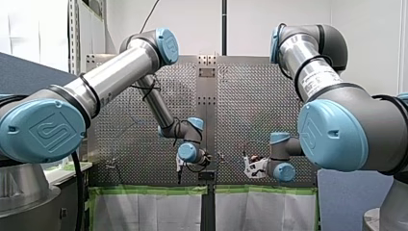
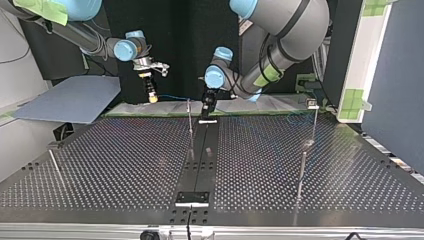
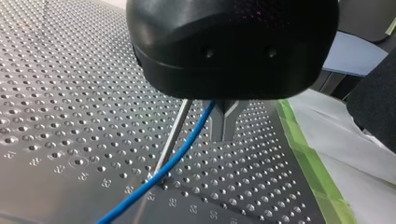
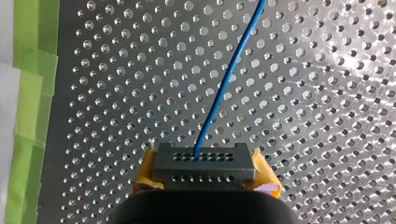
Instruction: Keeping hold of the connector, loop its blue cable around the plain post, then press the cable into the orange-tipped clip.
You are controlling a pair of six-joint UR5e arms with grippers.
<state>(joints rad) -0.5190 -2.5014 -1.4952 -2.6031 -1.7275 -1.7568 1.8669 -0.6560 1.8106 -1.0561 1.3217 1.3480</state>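
- The connector [image 4: 204, 163] is a small dark block, likely light and rigid. My right arm's fingers [image 4: 145, 172] pinch it by its two ends between yellow pads, well apart from the post [image 3: 173, 137].
- The blue cable [image 4: 224, 84] leaves the connector's face and runs off over the perforated surface [image 3: 70, 93]. It looks thin, limp and springy, so it will probably slacken unless held taut.
- Beside the post the cable slants down and crosses it near its base.
- My left arm's fingers [image 3: 219, 126] are pressed together just beside the post. The cable comes out from under them, and I cannot tell whether they nip it.
- The best hold is the connector body, never the cable at its root.
- Other thin rods [image 2: 302, 172] stand well apart from the post and could snag a wide loop.
- Green tape [image 3: 308, 158] edges the surface beyond the post. I cannot make out the orange-tipped clip.
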